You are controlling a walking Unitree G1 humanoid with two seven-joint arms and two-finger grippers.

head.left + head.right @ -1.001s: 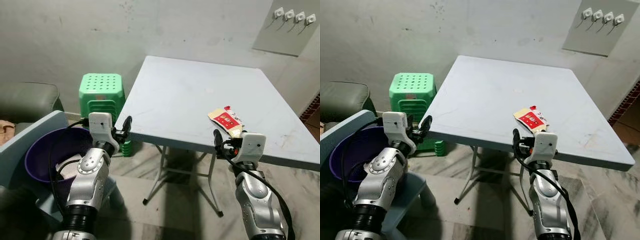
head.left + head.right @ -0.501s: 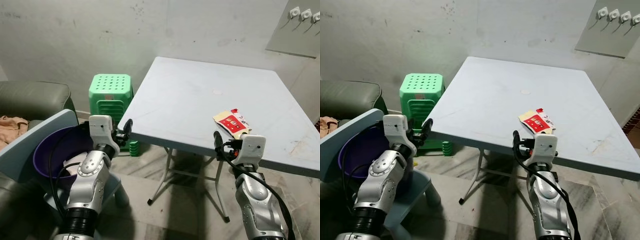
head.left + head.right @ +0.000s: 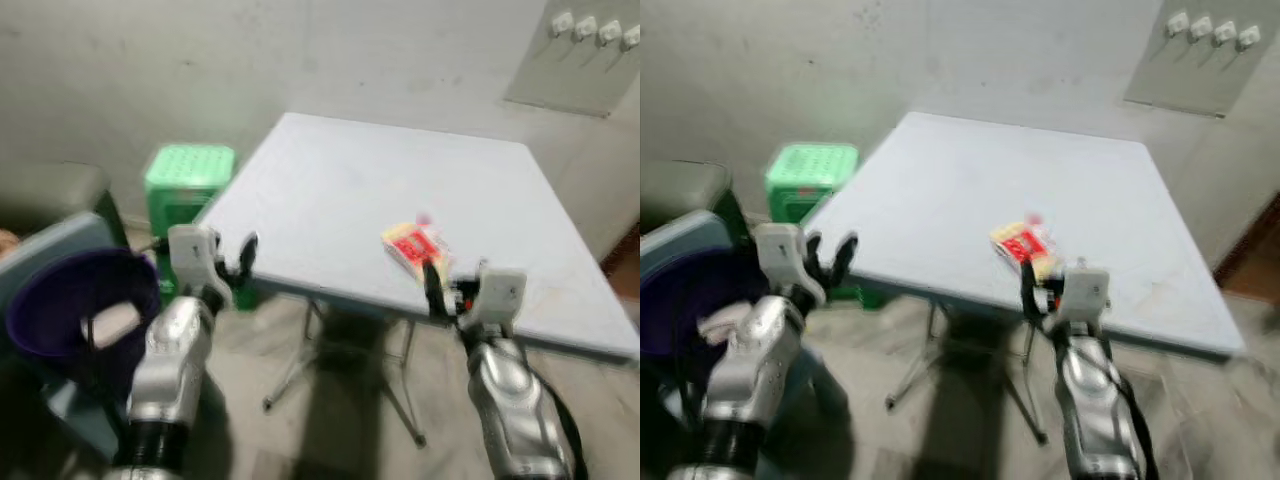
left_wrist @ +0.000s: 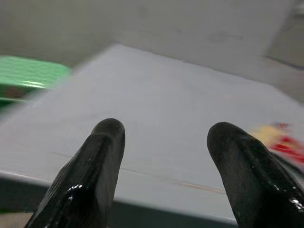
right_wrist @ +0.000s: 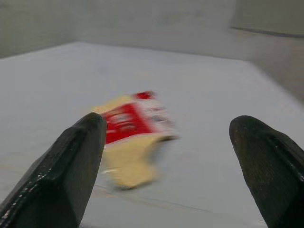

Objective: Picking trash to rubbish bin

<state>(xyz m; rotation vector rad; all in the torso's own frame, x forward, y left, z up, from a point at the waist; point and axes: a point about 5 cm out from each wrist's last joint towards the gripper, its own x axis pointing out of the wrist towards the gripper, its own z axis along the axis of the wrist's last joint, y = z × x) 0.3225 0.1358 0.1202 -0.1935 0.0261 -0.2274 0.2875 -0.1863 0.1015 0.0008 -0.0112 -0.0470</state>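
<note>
Trash, a red and yellow wrapper (image 5: 127, 137), lies on the table (image 3: 330, 190) near its front edge. My right gripper (image 5: 166, 156) is wide open just before it. Blurry view; I might push it off.

red wrapper (image 5: 130, 124) print blurred, bin (image 3: 60, 310) smeared

Red and pale yellow are seen on the wrapper (image 5: 130, 130). The table (image 3: 330, 200) is pale grey-blue. A green stool (image 3: 187, 178) and a purple bin (image 3: 60, 300) are noted. Gripper fingers (image 4: 90, 175) are black; the wall (image 3: 150, 70) is grey-white.
</note>
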